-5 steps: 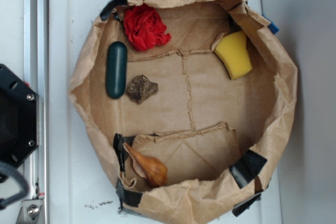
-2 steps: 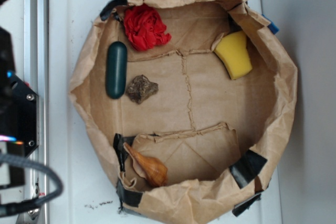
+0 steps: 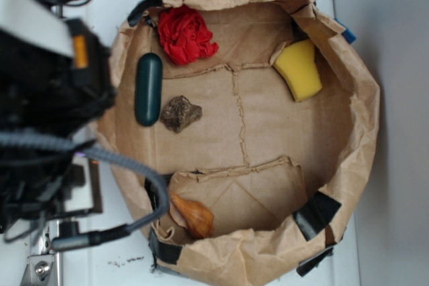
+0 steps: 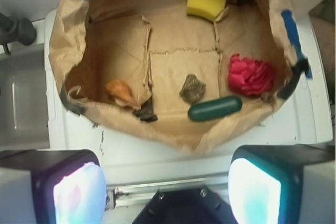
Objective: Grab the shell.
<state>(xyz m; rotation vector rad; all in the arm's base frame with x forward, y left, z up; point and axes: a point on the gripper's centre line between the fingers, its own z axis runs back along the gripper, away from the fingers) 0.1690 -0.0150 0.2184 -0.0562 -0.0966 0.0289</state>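
The shell (image 4: 119,91) is a small glossy orange-brown piece. It lies inside the brown paper bag (image 4: 173,137), tucked against the bag wall beside a raised paper flap. The exterior view shows the shell (image 3: 193,215) at the bag's lower edge. My gripper (image 4: 167,190) is open, its two fingers wide apart with nothing between them. It hangs over the white surface and metal rail outside the bag, well short of the shell. My arm (image 3: 50,98) fills the left of the exterior view and overlaps the bag's left rim.
In the bag also lie a grey-brown rock (image 4: 192,88), a dark green capsule (image 4: 215,108), a crumpled red cloth (image 4: 251,74) and a yellow sponge (image 4: 207,3). The bag's walls stand up all round, patched with black tape (image 3: 315,212).
My arm has swung in from the left edge of the exterior view and now covers the bag's left rim. The shell and the other objects have not moved.
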